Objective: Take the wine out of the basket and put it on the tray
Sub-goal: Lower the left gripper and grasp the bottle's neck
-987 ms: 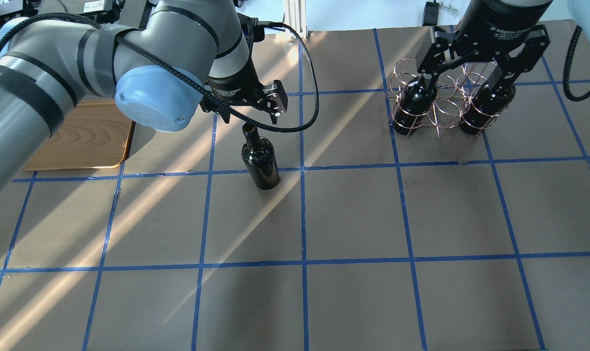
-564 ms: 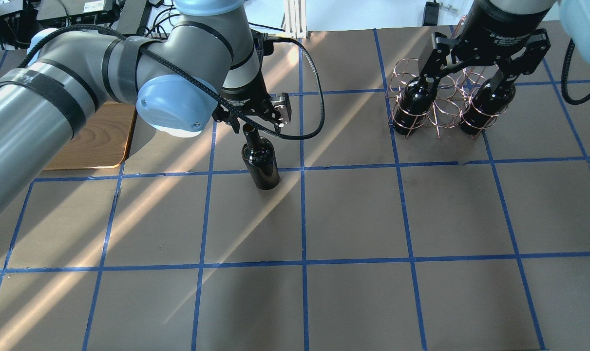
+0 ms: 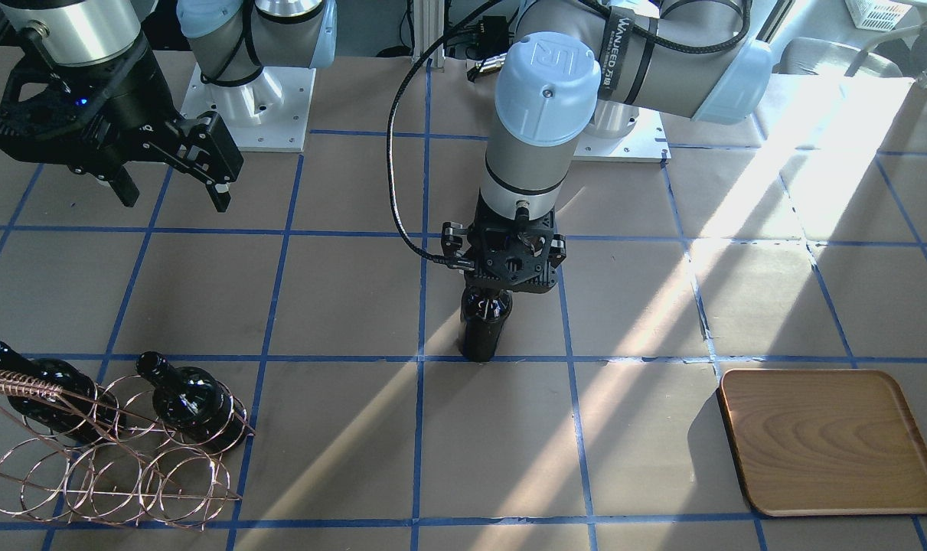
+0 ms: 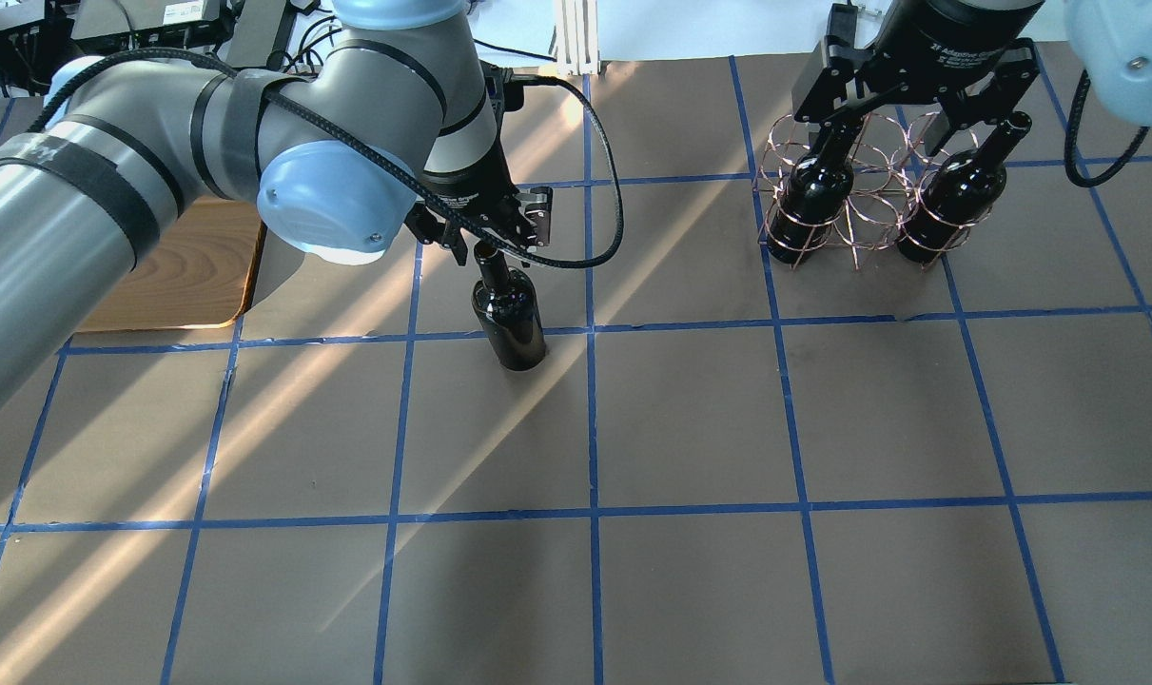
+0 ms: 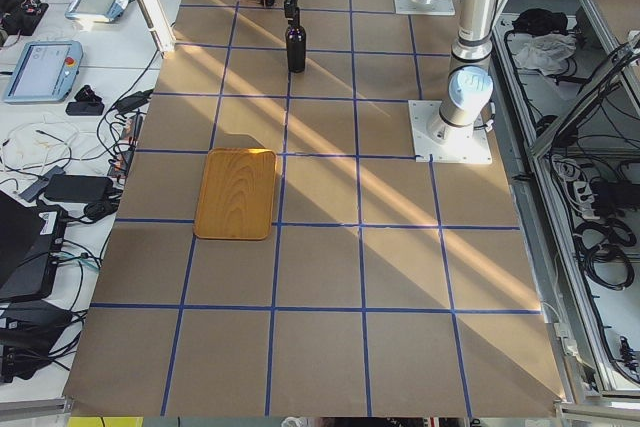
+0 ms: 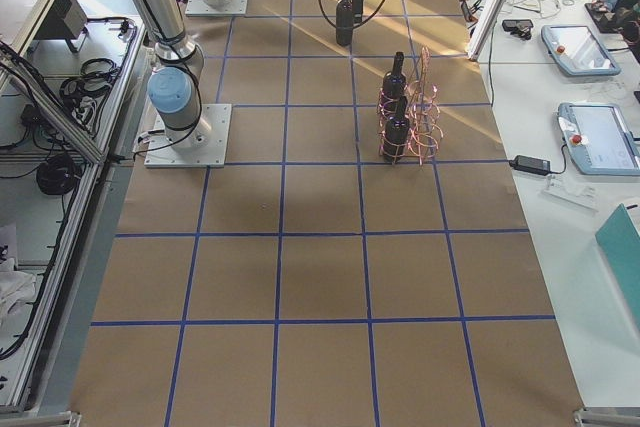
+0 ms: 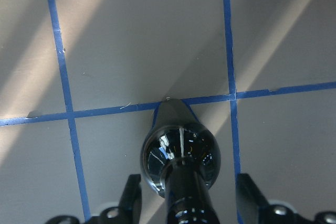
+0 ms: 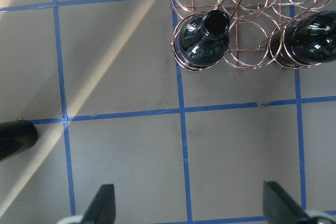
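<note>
One dark wine bottle (image 4: 511, 319) stands upright on the table mid-left, also in the front view (image 3: 484, 325) and left wrist view (image 7: 181, 156). My left gripper (image 4: 485, 238) is open, its fingers (image 7: 131, 198) either side of the neck and apart from it. Two more bottles (image 4: 809, 205) (image 4: 951, 209) sit in the copper wire basket (image 4: 856, 205) at the far right. My right gripper (image 4: 904, 119) hangs wide open and empty high above the table, short of the basket (image 8: 247, 19). The wooden tray (image 3: 827, 440) lies empty at the robot's far left, partly hidden by the left arm in the overhead view (image 4: 176, 276).
The brown table (image 4: 690, 428) carries a blue tape grid. The left arm's black cable (image 4: 614, 171) loops beside the standing bottle. Arm bases (image 3: 241, 99) stand at the robot side of the table.
My left gripper has come down from above the bottle's mouth to straddle its neck. My right gripper has edged toward the basket bottles.
</note>
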Motion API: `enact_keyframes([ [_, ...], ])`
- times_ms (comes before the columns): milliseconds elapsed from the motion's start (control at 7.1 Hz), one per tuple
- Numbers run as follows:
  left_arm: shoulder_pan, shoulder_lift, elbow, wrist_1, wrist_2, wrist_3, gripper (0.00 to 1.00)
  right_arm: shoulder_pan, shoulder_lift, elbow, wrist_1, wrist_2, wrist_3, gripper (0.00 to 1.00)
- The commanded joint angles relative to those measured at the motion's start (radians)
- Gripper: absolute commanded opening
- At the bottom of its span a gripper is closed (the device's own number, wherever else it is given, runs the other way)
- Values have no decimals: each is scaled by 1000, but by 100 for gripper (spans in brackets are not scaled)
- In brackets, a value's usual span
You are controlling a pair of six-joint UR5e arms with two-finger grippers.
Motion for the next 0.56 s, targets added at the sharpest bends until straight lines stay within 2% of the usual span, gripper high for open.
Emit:
enact_keyframes([
  [0,5,-1,0,-9,-1,0,50,2,-3,0,-5,-12,-5,100],
  [141,5,-1,0,-23,-1,0,17,2,-3,2,-5,-12,-5,100],
  [282,5,-4,0,-23,-6,-1,0,2,-3,0,-6,-12,-3,100],
  [423,5,-4,0,-24,-6,-1,0,2,-3,0,-6,-11,-3,100],
])
